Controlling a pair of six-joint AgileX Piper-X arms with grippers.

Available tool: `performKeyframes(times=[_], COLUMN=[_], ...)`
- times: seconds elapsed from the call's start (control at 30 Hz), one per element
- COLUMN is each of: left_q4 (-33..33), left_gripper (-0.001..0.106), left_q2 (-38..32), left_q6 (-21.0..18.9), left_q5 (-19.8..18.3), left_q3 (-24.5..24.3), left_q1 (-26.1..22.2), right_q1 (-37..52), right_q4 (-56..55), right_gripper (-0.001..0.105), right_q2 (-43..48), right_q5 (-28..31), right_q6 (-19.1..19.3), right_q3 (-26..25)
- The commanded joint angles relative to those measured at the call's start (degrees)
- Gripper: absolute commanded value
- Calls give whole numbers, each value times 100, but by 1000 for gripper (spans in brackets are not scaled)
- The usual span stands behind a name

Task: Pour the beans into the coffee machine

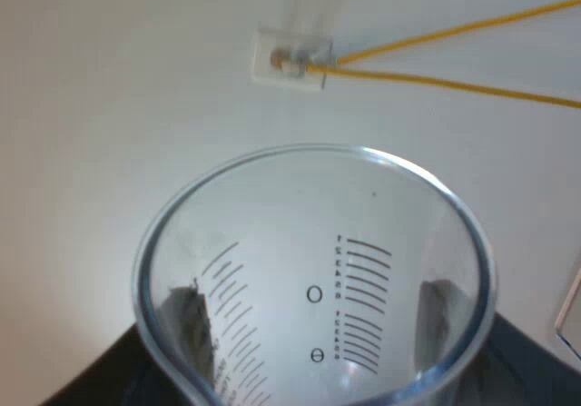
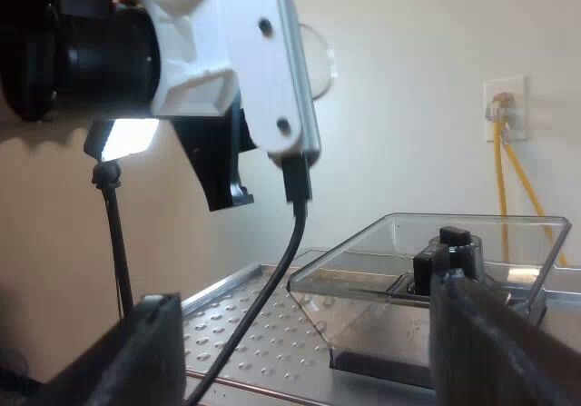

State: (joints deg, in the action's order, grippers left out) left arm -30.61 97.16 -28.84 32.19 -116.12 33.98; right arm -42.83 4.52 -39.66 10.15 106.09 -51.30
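My left gripper (image 1: 318, 320) is shut on a clear measuring glass (image 1: 313, 279) with printed scale lines. Its dark fingers (image 1: 189, 320) show through the glass walls on both sides. No beans show inside the glass, and its mouth faces a pale wall. In the right wrist view, the left arm (image 2: 218, 52) hangs high over the espresso machine's perforated metal top (image 2: 236, 333), with the glass's rim (image 2: 320, 56) just showing behind it. The clear bean hopper (image 2: 436, 279) stands on that top, its top open. My right gripper (image 2: 318, 351) is open, level with the hopper, with nothing between its fingers.
A white wall outlet (image 1: 290, 61) with yellow cables running from it sits on the wall beyond the glass. The same outlet (image 2: 504, 106) shows on the wall above the hopper. A thin black stand (image 2: 113, 233) rises beside the machine's top.
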Motion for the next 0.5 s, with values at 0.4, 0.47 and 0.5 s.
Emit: performKeyframes(times=[0.4,0.47,0.5], left_q4=[-1896,-2131,-2180], left_gripper=[12,12,12], left_q2=[-951,-1139,-1171], left_q6=[-2990,-3295,-3382], left_q5=[-515,-637,-685], left_q3=[-42,-42,-42], left_q1=[1,1,1], right_q1=[-11,-11,-11], right_q4=[62,32,31], right_gripper=[59,59,59], right_q2=[42,42,42], right_q5=[-17,-197,-264], right_q6=[65,82,81], right_q3=[-80,-80,-80])
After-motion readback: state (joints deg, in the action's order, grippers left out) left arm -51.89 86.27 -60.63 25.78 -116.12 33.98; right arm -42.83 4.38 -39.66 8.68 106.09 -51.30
